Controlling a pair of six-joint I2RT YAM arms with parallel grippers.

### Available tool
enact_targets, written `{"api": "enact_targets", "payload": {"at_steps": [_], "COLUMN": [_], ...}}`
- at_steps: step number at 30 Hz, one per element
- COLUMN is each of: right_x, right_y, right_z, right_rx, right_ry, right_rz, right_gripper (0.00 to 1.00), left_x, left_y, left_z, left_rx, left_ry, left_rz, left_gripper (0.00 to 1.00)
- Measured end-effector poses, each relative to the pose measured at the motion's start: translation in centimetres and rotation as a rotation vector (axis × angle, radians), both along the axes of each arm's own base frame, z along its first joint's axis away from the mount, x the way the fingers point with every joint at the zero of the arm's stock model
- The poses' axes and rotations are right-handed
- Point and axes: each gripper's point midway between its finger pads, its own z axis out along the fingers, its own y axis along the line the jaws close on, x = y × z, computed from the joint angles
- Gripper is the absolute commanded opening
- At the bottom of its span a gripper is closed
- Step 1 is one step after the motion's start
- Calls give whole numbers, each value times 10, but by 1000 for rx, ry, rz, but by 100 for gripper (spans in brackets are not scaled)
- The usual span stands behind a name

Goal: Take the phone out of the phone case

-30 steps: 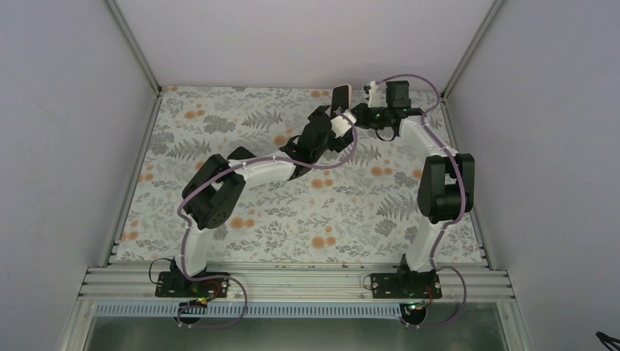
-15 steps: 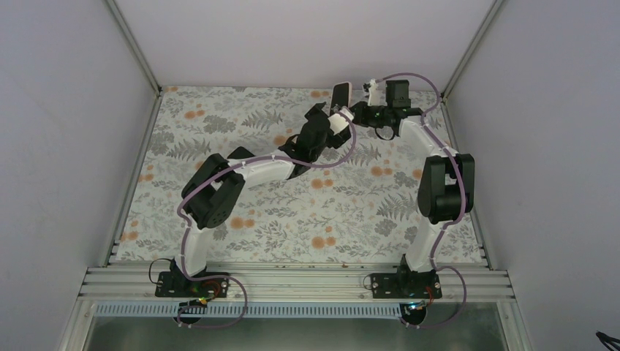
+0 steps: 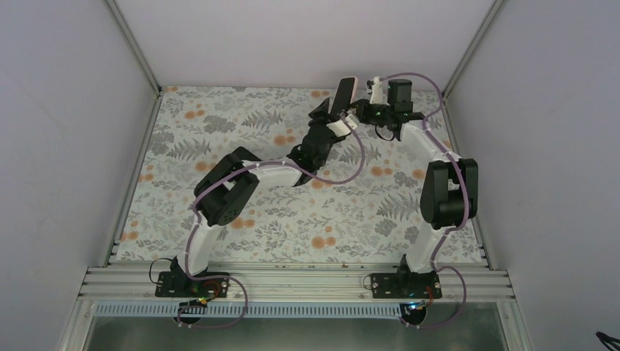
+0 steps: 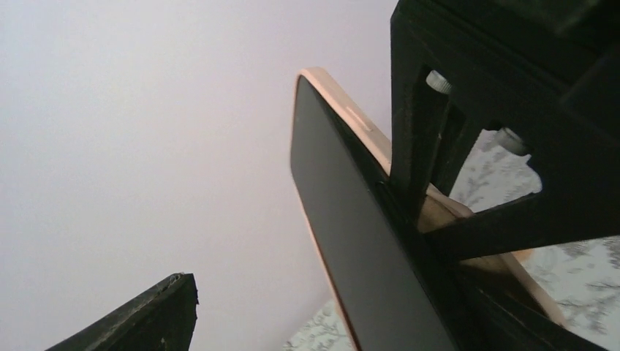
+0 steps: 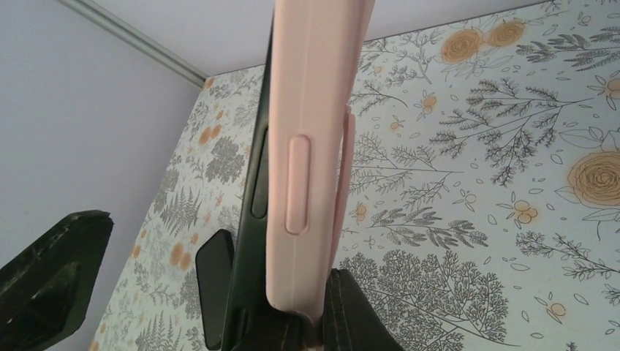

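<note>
The phone (image 3: 345, 91) stands tilted in the air, still inside its pink phone case (image 5: 311, 146). At the phone's lower end the right tool (image 3: 337, 115) pinches the case. The left tool (image 3: 358, 110) is spread around the phone, with one finger behind it and the other well off the screen. Beyond the phone, the tabletop (image 3: 219, 131) ends at its far edge, with broad bare pattern on the near side.

phone (image 4: 343, 234): 1 | phone case (image 5: 311, 146): 1, pink | arms: 2, namely left arm (image 3: 263, 172) and right arm (image 3: 447, 191) | grippers: 2, namely left gripper (image 3: 339, 111) and right gripper (image 3: 362, 110) | purple cables (image 3: 360, 157): 2, one along each arm | tabletop (image 3: 219, 124): 1, flower-patterned
</note>
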Motion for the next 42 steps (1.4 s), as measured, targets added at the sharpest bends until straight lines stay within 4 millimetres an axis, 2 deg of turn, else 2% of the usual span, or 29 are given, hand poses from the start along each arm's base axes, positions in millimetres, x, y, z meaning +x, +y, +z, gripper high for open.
{"api": "enact_targets", "payload": {"at_steps": [4, 9, 11, 13, 15, 18, 27, 29, 36, 37, 39, 40, 42], "right_x": [3, 3, 3, 3, 3, 4, 5, 6, -9, -8, 6, 10, 8], "right_y": [1, 1, 1, 1, 1, -1, -12, -17, -16, -30, -77, -104, -142], "right_z": [0, -1, 4, 8, 11, 14, 8, 3, -9, -20, -34, -44, -61], "right_rx": [-8, -10, -7, -6, -4, -1, -56, -85, -136, -220, -367, -446, -562], "right_ry": [-15, -29, -40, -50, -58, -71, -58, -58, -104, -111, -162, -163, -150], "right_rz": [-20, -37, -40, -44, -44, -46, -83, -94, -35, -77, -186, -248, -323], "right_gripper": [3, 3, 3, 3, 3, 3, 3, 4, 3, 3, 3, 3, 3], "left_x": [5, 9, 10, 10, 10, 11, 13, 11, -3, 2, 13, 23, 43], "left_y": [1, -1, -3, -6, -9, -16, -21, -18, -4, 9, 40, 61, 107], "left_z": [-3, -8, -7, -6, -6, -5, -10, -13, -19, -15, -11, -7, 7], "left_rx": [16, 1, -24, -41, -50, -72, -77, -67, -37, -30, -12, -15, -39], "left_ry": [-66, -68, -60, -45, -26, 10, 61, 74, 166, 164, 203, 206, 200], "left_rz": [32, 27, 6, -22, -49, -89, -123, -133, -227, -186, -156, -90, 16], "left_gripper": [68, 52, 41, 35, 19, 4, 2, 2, 2, 2, 2, 2, 2]}}
